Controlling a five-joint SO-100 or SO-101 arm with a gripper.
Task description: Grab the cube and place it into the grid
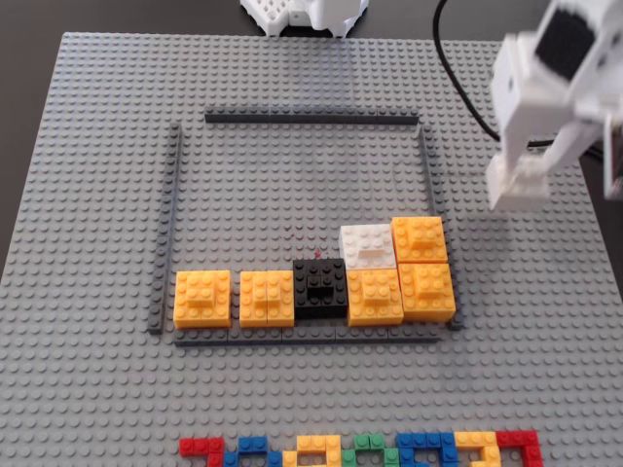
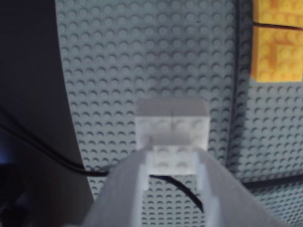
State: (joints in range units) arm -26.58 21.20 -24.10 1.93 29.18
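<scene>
My gripper (image 1: 519,187) is shut on the white cube (image 1: 526,180) and holds it above the baseplate, just right of the grid's right strip (image 1: 427,165). In the wrist view the cube (image 2: 173,124) hangs from my gripper (image 2: 173,161), whose jaws clamp its raised top brick. The grid (image 1: 292,185) is a light-grey studded square framed by dark strips. Along its front edge sit orange blocks (image 1: 202,298) and a black block (image 1: 319,286), with a second white block (image 1: 368,245) behind them. Two orange blocks (image 2: 278,47) show at the wrist view's top right.
A row of multicoloured bricks (image 1: 360,449) lies at the baseplate's front edge. A black cable (image 1: 458,78) runs past the back right. The arm's white base (image 1: 307,12) stands at the back. In the wrist view the baseplate's edge (image 2: 66,94) borders dark table.
</scene>
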